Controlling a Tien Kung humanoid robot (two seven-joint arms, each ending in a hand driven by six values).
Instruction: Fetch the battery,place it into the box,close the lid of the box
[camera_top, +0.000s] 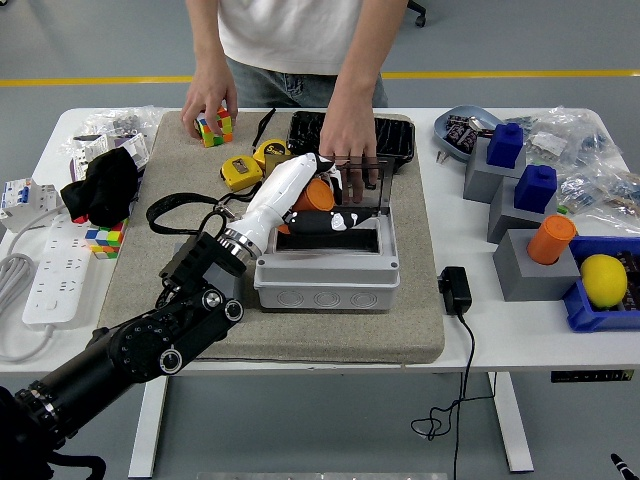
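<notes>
Left hand (322, 203) grips orange battery (318, 193) above the box (328, 272)

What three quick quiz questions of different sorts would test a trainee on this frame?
1. True or false: the left hand holds an orange battery above the grey box.
2. The person's hand is touching: A the clear lid, B the lemon, C the power strip.
3. Fill in: the box sits on a ___ mat.

Key: 1 true; 2 A; 3 beige.
</notes>
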